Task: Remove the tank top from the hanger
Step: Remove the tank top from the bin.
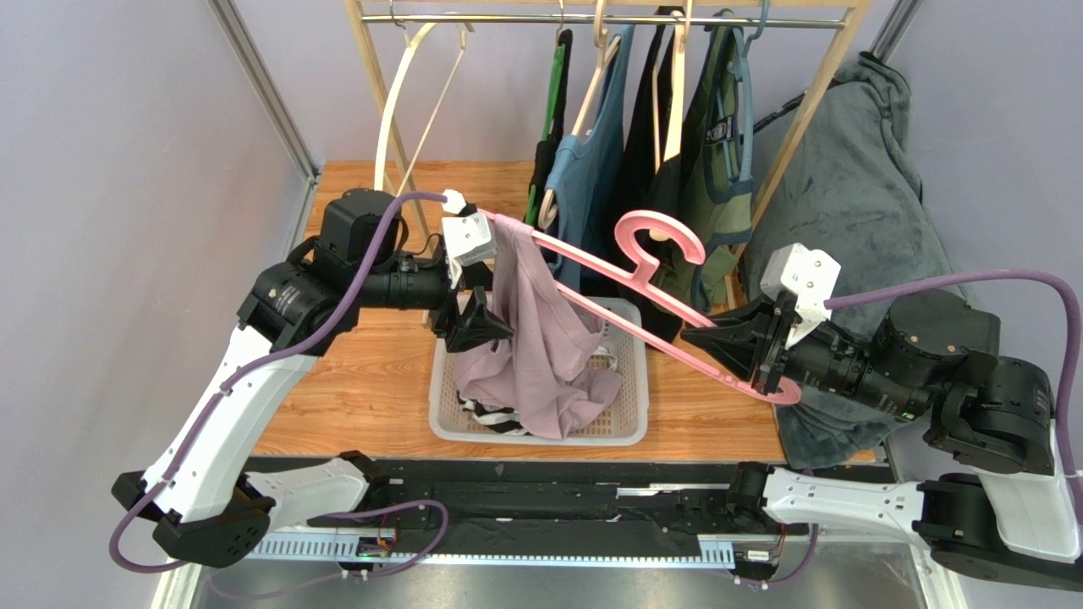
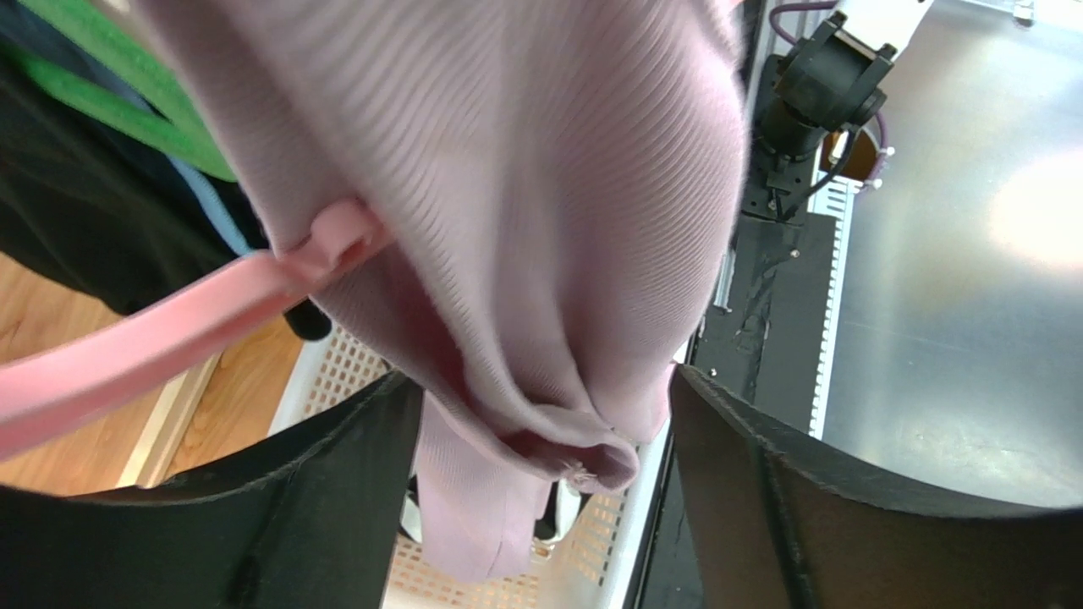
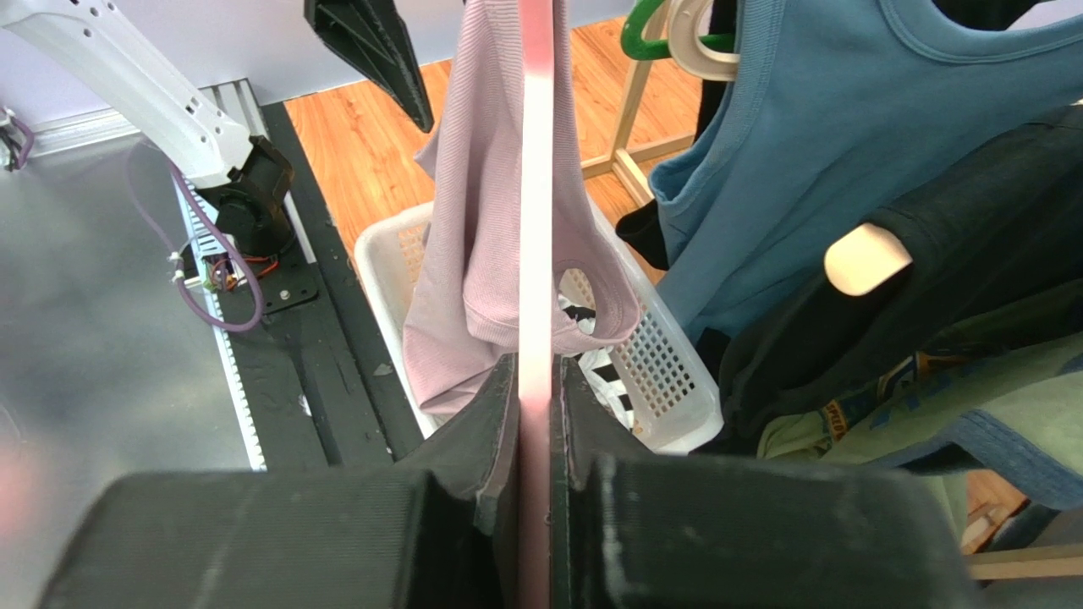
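Tank top, mauve, draped on pink hanger at centre.
Near, at 4 o'clock: right gripper clamped on hanger's lower end. At 9 o'clock: left gripper spread wide, cloth between jaws. Beneath: white basket. At 12 o'clock: clothes rack.

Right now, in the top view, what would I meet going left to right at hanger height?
Left arm, jaws open → tank top → hanger hook → right arm, jaws shut on the hanger.
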{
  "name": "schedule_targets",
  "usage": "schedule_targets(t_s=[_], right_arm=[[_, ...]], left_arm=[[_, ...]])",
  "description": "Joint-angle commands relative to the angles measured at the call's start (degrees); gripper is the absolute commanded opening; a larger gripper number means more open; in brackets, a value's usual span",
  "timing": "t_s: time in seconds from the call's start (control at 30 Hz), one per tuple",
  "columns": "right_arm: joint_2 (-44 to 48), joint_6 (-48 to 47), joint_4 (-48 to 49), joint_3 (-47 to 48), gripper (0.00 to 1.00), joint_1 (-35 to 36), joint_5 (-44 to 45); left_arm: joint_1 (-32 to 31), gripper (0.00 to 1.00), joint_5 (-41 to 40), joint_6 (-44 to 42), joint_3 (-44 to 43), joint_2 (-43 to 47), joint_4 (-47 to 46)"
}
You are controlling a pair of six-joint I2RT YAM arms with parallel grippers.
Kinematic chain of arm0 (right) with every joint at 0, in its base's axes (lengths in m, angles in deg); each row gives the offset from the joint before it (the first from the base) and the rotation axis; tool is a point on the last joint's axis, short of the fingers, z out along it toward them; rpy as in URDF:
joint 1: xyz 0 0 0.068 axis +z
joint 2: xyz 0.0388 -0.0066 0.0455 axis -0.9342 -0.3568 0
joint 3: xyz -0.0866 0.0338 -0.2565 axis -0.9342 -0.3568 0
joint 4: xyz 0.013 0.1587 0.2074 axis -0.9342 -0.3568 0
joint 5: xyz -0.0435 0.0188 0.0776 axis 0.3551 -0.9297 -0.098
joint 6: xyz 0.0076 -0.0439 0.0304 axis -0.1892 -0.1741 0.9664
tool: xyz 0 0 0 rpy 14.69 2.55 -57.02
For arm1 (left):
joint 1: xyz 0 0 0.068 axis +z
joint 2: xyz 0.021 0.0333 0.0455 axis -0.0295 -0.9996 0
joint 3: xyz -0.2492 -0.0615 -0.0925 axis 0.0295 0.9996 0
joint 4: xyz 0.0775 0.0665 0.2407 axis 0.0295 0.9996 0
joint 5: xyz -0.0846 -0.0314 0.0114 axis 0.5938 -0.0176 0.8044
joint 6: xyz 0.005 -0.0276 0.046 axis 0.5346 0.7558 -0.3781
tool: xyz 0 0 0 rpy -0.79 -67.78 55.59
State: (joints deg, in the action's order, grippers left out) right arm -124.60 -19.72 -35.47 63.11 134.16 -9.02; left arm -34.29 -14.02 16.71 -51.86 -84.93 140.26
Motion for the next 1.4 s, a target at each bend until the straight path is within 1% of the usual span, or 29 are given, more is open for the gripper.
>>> schedule_targets(t_s=[0.0, 0.03, 0.1, 0.13, 0.23, 0.37, 0.5, 0.63, 0.7, 0.8, 0.87, 0.97, 1.03, 1.1, 1.27, 1.37], right_arm=[[0.1, 1.8, 8.7, -0.9, 0.00, -0.2, -2.3], [0.2, 1.9, 8.7, -1.1, 0.00, -0.2, -2.3], [0.5, 2.1, 8.4, -1.0, 0.00, -0.2, -1.9], [0.6, 2.0, 8.3, -0.8, 0.00, -0.2, -1.7], [1.3, 1.9, 6.9, 0.3, 0.00, -0.2, -0.4], [2.1, 1.9, 3.2, 2.2, 0.00, -0.1, 2.1], [4.3, 2.8, -2.4, 2.0, 0.00, -0.2, 5.0], [7.2, 4.3, -5.8, 0.4, 0.00, -0.2, 6.4], [7.9, 5.1, -7.9, 0.6, 0.00, -0.2, 7.0], [7.9, 8.4, -12.9, 3.8, 0.00, -0.2, 7.1], [7.7, 10.0, -16.6, 6.4, 0.00, -0.2, 6.5], [8.0, 11.2, -18.9, 8.4, 0.00, -0.2, 7.7], [9.1, 11.4, -18.6, 10.1, 0.00, -0.2, 8.6], [11.4, 11.3, -16.5, 9.8, 0.00, -0.2, 9.4], [13.9, 9.8, -11.0, 6.8, 0.00, -0.2, 12.8], [13.0, 9.0, -9.2, 5.1, 0.00, -0.2, 12.7]], left_arm=[[-0.3, 0.73, 3.0, 0.5, -2.5, -1.1, -2.4], [-0.3, 0.58, 2.8, 0.1, -2.8, -1.2, -2.4], [-0.3, 0.35, 1.9, -0.7, -3.1, -1.8, -2.4], [-0.3, 0.17, 1.7, -0.9, -3.0, -1.7, -2.5], [-0.2, 0.00, 0.4, -0.5, -3.6, -2.0, -2.7], [-0.3, 0.00, -2.2, -0.1, -6.0, -1.5, -2.3], [-0.2, 0.00, -8.0, 0.3, -10.0, -0.4, -1.3], [1.1, 0.00, -9.4, 0.7, -15.0, 0.7, -0.1], [1.7, 0.00, -10.8, 1.2, -15.9, 0.8, -0.2], [1.9, 0.00, -13.9, 2.1, -18.2, 0.0, -1.3], [1.9, 0.00, -14.8, 2.6, -20.0, -1.7, -1.7], [1.9, 0.00, -14.7, 3.3, -24.3, -4.4, -2.5], [1.9, 0.00, -14.6, 4.0, -26.5, -6.1, -3.1], [1.9, 0.00, -13.8, 4.3, -27.3, -6.9, -3.2], [-0.4, 0.00, -6.8, 4.5, -25.5, -7.6, -2.7], [-1.7, 0.00, -5.9, 3.3, -24.0, -8.2, -2.5]])
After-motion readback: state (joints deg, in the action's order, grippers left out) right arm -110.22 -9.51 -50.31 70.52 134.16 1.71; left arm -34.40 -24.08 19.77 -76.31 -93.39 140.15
